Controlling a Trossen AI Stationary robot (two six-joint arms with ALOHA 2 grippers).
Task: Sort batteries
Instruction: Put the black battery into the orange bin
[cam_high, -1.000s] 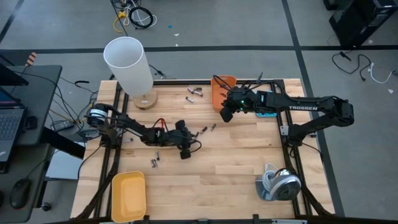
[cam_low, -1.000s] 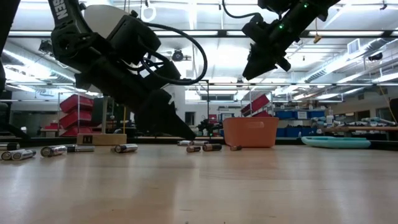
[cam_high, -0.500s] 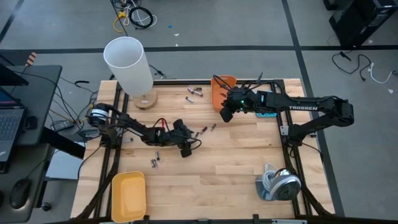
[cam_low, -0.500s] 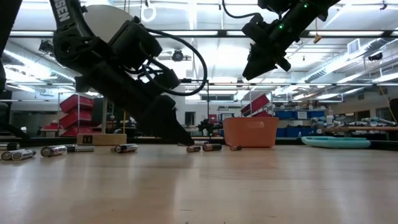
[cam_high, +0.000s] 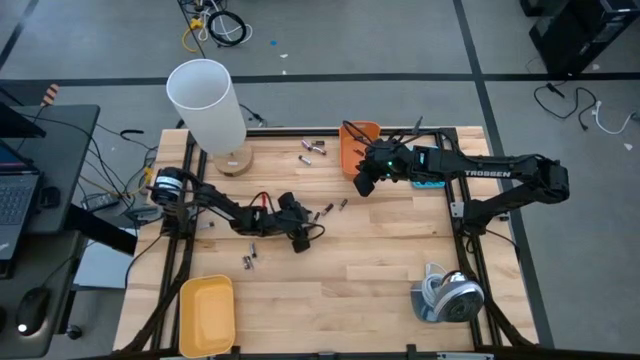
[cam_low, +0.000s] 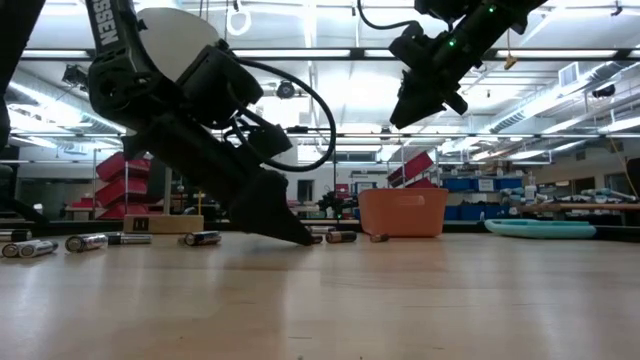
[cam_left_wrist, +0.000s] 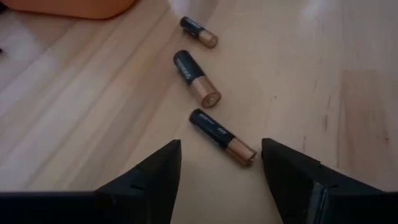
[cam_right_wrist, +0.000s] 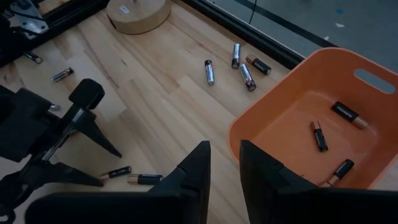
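Step in hand, by my read: pick approach w/ the left arm. The left gripper (cam_high: 301, 240) is hovering low over the light wooden tabletop (cam_high: 380, 270), jaws standing wide apart and empty, fingertips near the board in the low view. In the left wrist view, a black-and-copper cylindrical battery (cam_left_wrist: 222, 136) is lying flat just ahead of the fingers, approx. between their lines, w/ two more dark cells beyond it, all clear of each other. The right gripper (cam_high: 363, 185) is hanging raised beside the orange plastic bin (cam_high: 350, 140); jaws are showing a narrow gap, nothing visibly held. The bin is already holding three dark cells per the right wrist view. Other batteries are lying scattered on the table, some near the bin's far side, some towards the yellow tray (cam_high: 206, 316). Next move prob. calls for lowering the left gripper so the fingers straddle the nearest cell across its width, then closing.
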